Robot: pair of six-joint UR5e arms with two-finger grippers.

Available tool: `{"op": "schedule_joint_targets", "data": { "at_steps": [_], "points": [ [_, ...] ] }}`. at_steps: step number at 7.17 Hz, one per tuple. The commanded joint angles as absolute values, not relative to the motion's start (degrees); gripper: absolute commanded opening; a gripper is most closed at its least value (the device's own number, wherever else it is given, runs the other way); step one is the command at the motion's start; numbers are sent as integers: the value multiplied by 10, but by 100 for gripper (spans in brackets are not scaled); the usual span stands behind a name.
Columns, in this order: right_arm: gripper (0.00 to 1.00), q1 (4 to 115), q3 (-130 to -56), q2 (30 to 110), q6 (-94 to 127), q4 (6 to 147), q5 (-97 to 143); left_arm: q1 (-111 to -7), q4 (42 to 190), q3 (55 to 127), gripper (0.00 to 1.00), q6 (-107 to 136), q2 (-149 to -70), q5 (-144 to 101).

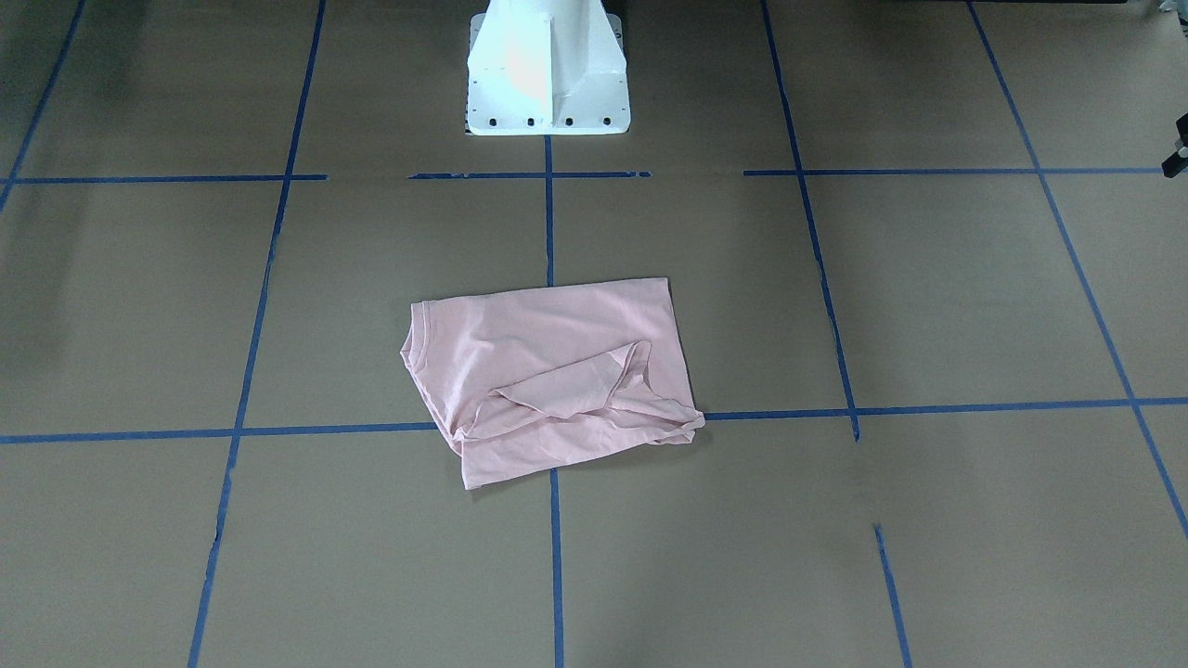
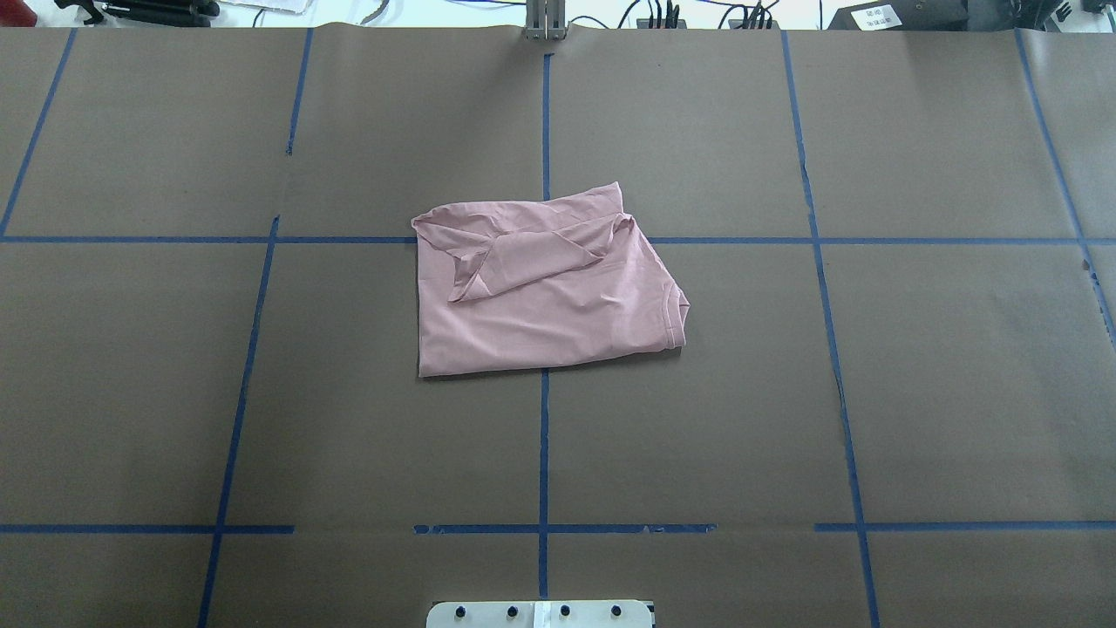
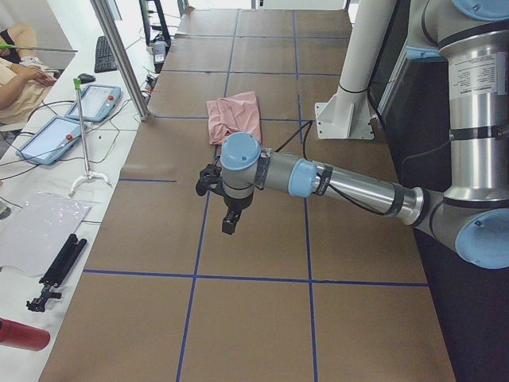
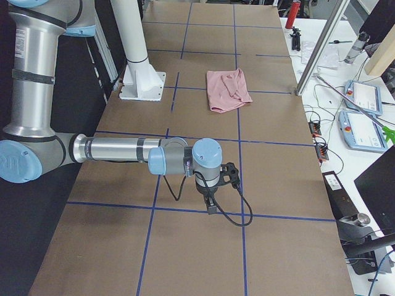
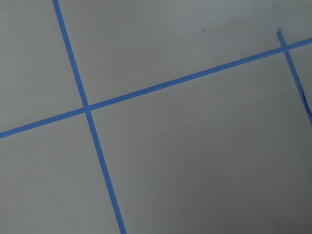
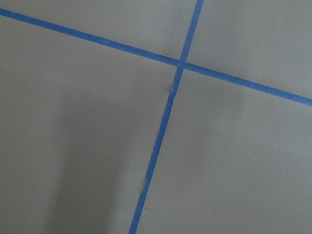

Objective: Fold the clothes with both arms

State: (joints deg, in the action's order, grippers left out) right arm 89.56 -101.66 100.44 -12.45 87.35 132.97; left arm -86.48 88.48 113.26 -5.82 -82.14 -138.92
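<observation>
The pale pink T-shirt lies folded into a rough rectangle at the middle of the brown paper-covered table, a sleeve flap doubled over on top and the ribbed collar at one side. It also shows far off in both side views. Neither arm touches it. The left gripper hangs above the table near its left end, far from the shirt; the right gripper hangs the same way near the right end. I cannot tell whether either is open or shut. Both wrist views show only paper and blue tape.
Blue tape lines grid the table. The white pedestal base stands at the robot's edge. Beyond the far edge are a metal post, teach pendants, cables and a person's arm.
</observation>
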Motion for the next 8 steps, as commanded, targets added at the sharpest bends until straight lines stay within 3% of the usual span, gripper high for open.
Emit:
{"op": "schedule_joint_targets", "data": {
  "at_steps": [1, 8],
  "points": [
    [100, 896, -1021, 1009, -119, 873, 1330, -865, 885, 1142, 100, -60, -816, -1387],
    [100, 896, -1024, 1013, -116, 874, 1332, -892, 884, 1153, 100, -59, -811, -1384]
  ]
}}
